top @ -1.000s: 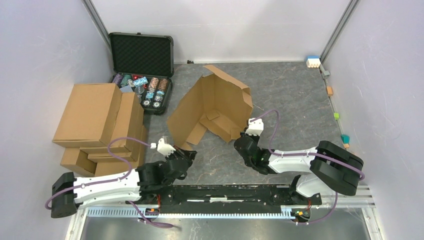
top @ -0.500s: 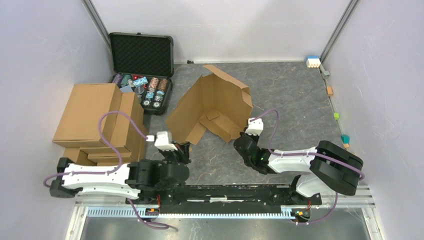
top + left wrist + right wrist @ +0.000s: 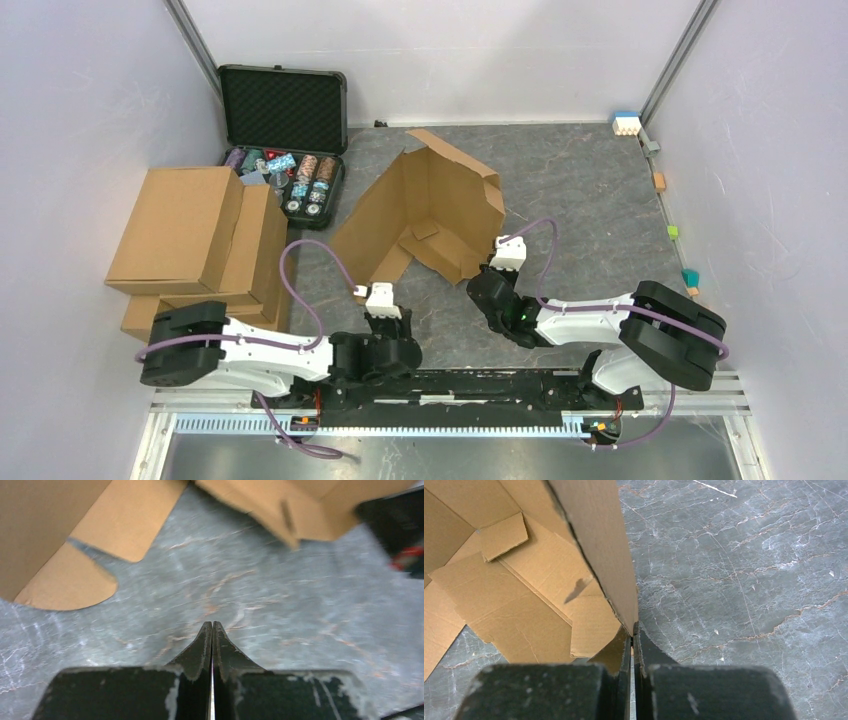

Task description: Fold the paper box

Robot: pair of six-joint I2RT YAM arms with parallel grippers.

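Both low: left hand [image 3: 212, 626] closed, right hand [image 3: 632, 630] tight on paper box [image 3: 428, 195].

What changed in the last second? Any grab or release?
The left claw swung to its right, away from the stacked cartons to a spot just short of the near flaps of the paper box; it is shut and empty. Nothing was grabbed or released. The right claw stayed pinched on a corner of the paper box. The box, cartons and black case did not move.
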